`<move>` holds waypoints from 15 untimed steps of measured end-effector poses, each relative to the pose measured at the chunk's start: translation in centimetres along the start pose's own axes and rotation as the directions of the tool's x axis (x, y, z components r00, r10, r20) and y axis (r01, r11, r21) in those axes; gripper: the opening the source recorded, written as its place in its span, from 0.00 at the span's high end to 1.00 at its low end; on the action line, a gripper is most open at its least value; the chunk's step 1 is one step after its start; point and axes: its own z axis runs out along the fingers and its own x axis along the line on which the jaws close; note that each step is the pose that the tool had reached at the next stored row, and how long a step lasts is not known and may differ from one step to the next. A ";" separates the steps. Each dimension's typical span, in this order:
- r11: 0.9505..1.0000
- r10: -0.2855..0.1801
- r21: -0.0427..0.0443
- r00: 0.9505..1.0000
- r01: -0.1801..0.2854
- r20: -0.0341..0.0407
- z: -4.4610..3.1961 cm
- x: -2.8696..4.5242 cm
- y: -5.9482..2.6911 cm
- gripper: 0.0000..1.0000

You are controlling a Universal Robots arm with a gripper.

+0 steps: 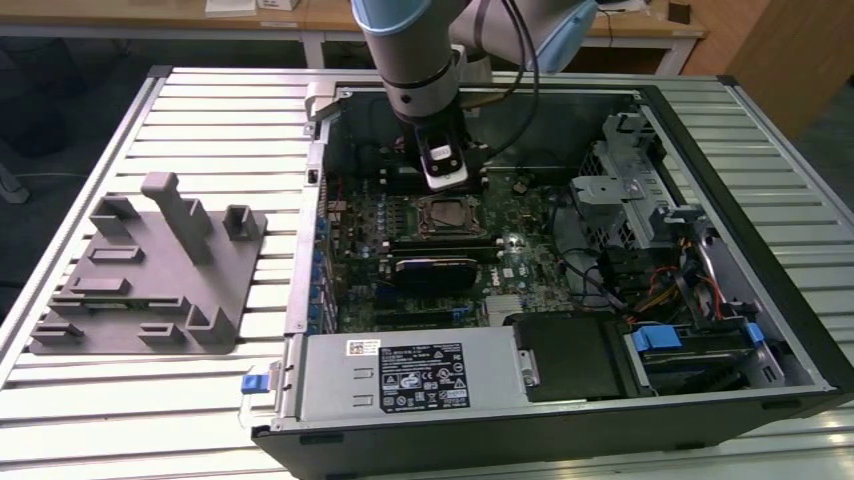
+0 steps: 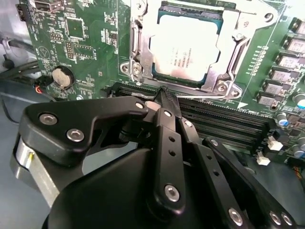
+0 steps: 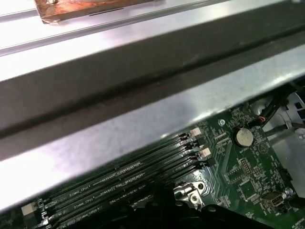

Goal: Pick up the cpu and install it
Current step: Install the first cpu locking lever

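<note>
Robot arm over an open computer case (image 1: 561, 428) on a slatted metal tabletop (image 1: 200, 120).
The cpu (image 2: 183, 45) sits in the socket (image 2: 138, 52); the gripper (image 2: 163, 91) hangs near it, fingers (image 2: 167, 114) together on nothing; a wooden desk (image 1: 307, 15) stands behind.

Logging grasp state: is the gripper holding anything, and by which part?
Nothing is held: the gripper is shut and empty, and the cpu sits in the socket.

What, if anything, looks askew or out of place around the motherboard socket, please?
Nothing stands out. The cpu lies flat and square within the socket's metal frame, and the gripper, shut and empty, hangs close by the socket.
</note>
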 end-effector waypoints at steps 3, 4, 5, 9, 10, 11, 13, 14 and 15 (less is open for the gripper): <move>1.000 0.012 0.002 1.000 -0.012 0.003 0.08 0.12 0.17 0.89; 1.000 0.017 0.003 1.000 -0.017 0.004 0.11 0.15 0.21 0.89; 1.000 0.021 0.004 1.000 -0.021 0.006 0.14 0.17 0.22 0.89; 1.000 0.030 0.006 1.000 -0.030 0.008 0.29 0.19 0.19 0.89; 0.999 0.031 0.007 0.999 -0.031 0.009 0.33 0.20 0.18 0.89; 0.999 0.033 0.008 0.999 -0.033 0.010 0.36 0.21 0.17 0.89; 0.999 0.037 0.009 0.999 -0.037 0.011 0.44 0.22 0.15 0.89; 0.999 0.039 0.010 0.999 -0.039 0.012 0.47 0.23 0.14 0.89; 0.999 0.041 0.011 0.999 -0.041 0.013 0.48 0.23 0.14 0.89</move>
